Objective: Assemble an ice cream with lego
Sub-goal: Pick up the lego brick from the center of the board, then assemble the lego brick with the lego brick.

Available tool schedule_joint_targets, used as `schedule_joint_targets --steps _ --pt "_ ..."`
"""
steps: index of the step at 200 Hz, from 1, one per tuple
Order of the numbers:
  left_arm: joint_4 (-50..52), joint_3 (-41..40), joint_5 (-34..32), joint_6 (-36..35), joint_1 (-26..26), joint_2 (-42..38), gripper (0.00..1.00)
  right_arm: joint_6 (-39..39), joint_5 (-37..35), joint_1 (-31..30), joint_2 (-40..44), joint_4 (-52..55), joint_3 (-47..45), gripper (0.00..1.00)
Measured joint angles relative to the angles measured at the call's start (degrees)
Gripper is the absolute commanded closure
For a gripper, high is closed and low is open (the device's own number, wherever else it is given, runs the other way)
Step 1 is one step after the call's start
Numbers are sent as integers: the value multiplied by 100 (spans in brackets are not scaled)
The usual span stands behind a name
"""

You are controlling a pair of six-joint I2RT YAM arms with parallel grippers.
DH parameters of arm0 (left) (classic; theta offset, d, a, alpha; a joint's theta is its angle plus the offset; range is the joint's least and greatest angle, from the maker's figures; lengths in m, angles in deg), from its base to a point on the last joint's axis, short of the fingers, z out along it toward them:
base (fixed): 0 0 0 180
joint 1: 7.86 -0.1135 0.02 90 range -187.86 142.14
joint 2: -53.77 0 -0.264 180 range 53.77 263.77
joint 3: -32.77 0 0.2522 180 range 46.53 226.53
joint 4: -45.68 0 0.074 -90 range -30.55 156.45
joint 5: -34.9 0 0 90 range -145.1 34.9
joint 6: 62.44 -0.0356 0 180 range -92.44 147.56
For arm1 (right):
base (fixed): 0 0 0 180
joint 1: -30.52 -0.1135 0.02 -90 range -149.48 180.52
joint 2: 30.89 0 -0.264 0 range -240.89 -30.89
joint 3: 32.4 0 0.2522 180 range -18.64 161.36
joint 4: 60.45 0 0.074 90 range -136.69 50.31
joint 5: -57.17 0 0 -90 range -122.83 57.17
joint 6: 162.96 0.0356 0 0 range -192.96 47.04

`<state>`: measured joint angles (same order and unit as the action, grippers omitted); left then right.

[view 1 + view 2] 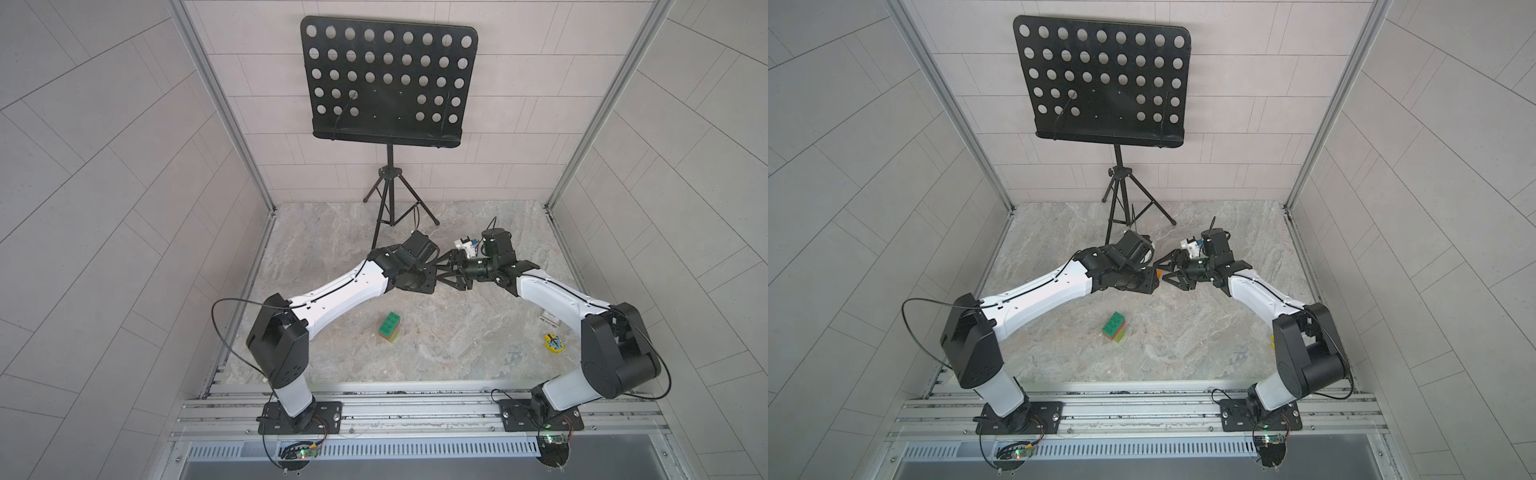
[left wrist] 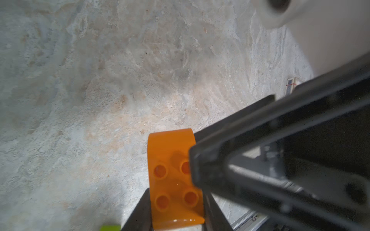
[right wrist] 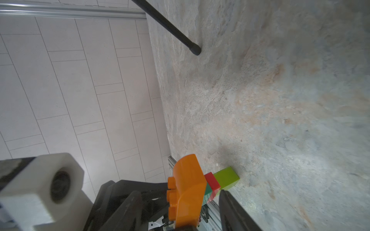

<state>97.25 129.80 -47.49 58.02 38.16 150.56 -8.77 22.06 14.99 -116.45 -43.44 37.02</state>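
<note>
An orange rounded-top lego piece (image 2: 174, 180) hangs in mid-air above the middle of the table, studs facing the left wrist camera. My left gripper (image 2: 176, 202) is shut on it, one dark finger (image 2: 140, 212) on each side. In a top view only a sliver of orange (image 1: 1158, 273) shows between the two grippers. My right gripper (image 3: 208, 208) is open around the same piece (image 3: 188, 186), with a gap between its finger (image 3: 230, 210) and the brick. On the table nearer the front stands a stack (image 1: 389, 328) (image 1: 1114, 327): dark green on red on lime green.
A black perforated music stand (image 1: 388, 83) on a tripod rises at the back; one of its legs (image 3: 170, 28) ends near the arms. A yellow round object (image 1: 555, 344) and a white card (image 1: 550, 319) lie at the right. An aluminium rail (image 1: 415, 399) borders the front.
</note>
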Motion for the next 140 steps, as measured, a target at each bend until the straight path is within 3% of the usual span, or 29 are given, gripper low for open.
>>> schedule_joint_targets --steps 55,109,140 --pt "863 -647 -83 -837 2 -1158 100 -1047 -481 365 138 763 179 20" --pt "1180 -1937 -544 -1322 181 -2535 100 -1742 -1351 -763 -76 772 120 20" --pt "1176 -2326 -684 -1370 201 -2627 100 -1947 -1567 -1038 -278 577 39 20"
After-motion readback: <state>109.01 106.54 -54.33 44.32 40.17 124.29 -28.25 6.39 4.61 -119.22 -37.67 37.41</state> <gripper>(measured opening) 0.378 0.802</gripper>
